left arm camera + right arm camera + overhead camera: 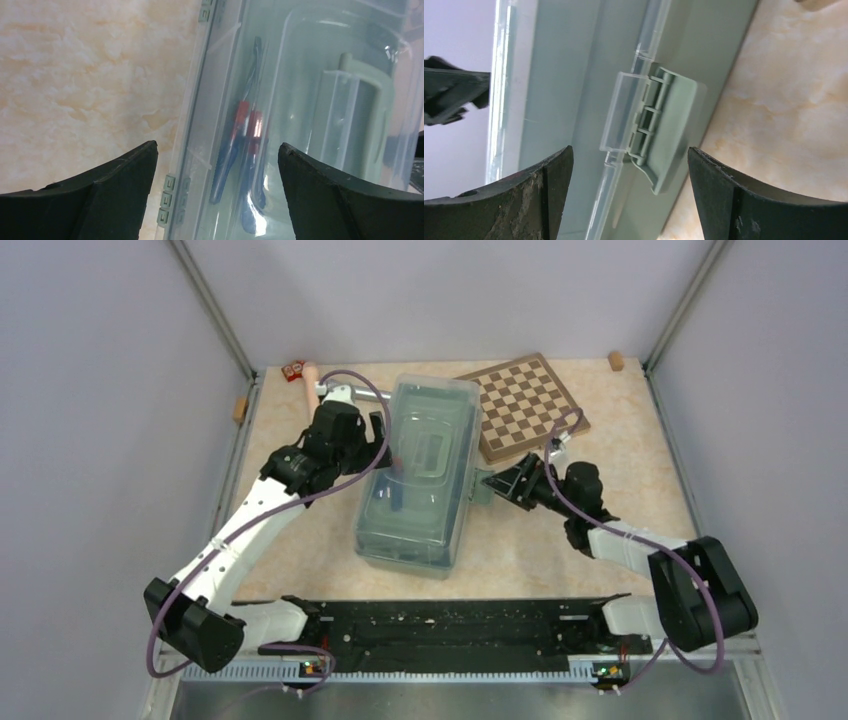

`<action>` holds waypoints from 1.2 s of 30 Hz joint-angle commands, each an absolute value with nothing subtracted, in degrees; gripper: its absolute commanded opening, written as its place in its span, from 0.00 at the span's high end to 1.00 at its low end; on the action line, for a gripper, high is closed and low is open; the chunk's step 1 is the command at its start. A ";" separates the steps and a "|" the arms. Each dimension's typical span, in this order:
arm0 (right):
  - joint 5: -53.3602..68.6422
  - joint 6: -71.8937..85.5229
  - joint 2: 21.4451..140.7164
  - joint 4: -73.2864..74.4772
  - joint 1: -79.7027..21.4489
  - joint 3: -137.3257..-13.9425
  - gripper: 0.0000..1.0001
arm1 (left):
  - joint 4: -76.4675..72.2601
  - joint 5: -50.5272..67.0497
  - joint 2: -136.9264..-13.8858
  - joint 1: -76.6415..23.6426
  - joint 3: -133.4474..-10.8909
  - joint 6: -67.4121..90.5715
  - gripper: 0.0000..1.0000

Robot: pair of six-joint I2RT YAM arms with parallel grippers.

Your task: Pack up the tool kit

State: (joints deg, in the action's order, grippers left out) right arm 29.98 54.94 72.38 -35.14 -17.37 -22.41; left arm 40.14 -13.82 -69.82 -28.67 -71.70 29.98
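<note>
The sage-green toolbox (415, 480) sits mid-table (620, 450), its long axis running from the far side toward the arms' bases, translucent lid (310, 50) down over it. The right end effector (630, 150), fingers apart and gripping nothing, faces the box's right long wall. The ribbed green latch (659, 130) lies straight ahead in the gap between its fingers, swung out from the wall and seemingly not yet snapped shut. This arm looks the nearer to that latch. The left end effector (217, 146), also spread and empty, hangs over the lid's opposite long edge. Blue-and-red screwdrivers (240, 150) show blurred through the glossy plastic, lying along the box beside the moulded carry handle (360, 120). A brown-and-cream chessboard (525, 405) lies just beyond the box's far right corner.
</note>
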 commanded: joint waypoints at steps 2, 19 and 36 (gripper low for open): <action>36.79 60.40 79.51 -54.71 -17.02 -22.57 0.18 | 36.18 -11.17 -67.15 -28.71 -68.94 32.11 0.06; 40.15 73.50 97.14 -83.44 -17.05 -21.72 0.18 | 35.43 -10.24 -67.76 -29.44 -66.72 33.57 0.07; 41.10 79.33 106.39 -98.63 -19.32 -24.20 0.02 | 34.48 -10.06 -69.07 -31.03 -66.96 34.43 0.07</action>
State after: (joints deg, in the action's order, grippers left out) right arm 39.64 79.53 106.72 -84.93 -18.26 -21.89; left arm 37.10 -10.22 -68.88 -30.52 -66.72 33.41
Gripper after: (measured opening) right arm 0.975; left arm 0.928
